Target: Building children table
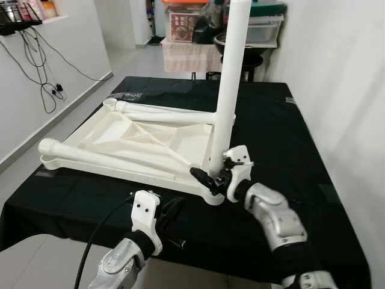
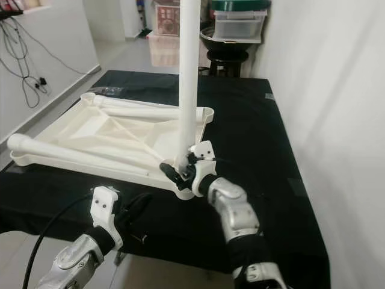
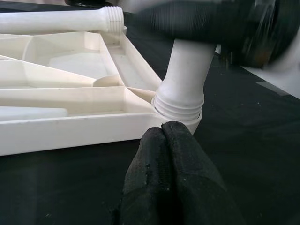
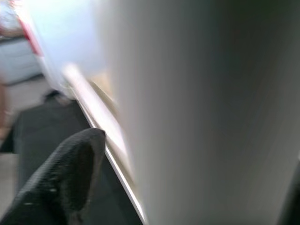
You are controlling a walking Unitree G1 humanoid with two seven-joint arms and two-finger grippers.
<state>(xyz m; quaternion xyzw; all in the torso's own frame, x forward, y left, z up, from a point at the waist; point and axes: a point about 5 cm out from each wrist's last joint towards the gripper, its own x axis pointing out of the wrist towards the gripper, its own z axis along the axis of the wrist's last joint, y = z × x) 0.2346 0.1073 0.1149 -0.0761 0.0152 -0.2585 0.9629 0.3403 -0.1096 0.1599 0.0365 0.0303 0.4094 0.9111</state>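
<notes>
An upturned white moulded-plastic children's tabletop (image 1: 129,141), ribbed underneath, lies on the black cloth-covered table (image 1: 283,138), toward its left and near edges. Three loose white plastic legs with threaded ends rest across it: one along its near-left side (image 1: 102,158), two by its far edge (image 1: 162,112). A fourth long white plastic leg (image 1: 231,78) stands upright in the socket at the tabletop's near-right corner, its threads only partly sunk into the collar (image 3: 180,105).

The right gripper (image 1: 212,176) is at the base of that upright leg, fingers open on either side of it as far as the head views let me judge; its wrist view is too blurred to confirm. The left gripper (image 3: 166,154) hovers low at the near edge of the table, fingers pressed together on nothing, just short of the socket corner.

The leg looks light, stiff and hollow, with a smooth, probably slippery shaft. Holding low near the threads gives the best control for turning; gripped high, it would lever sideways and cross-thread. The tabletop seems light enough to skid on the cloth, so bracing its corner would help.
</notes>
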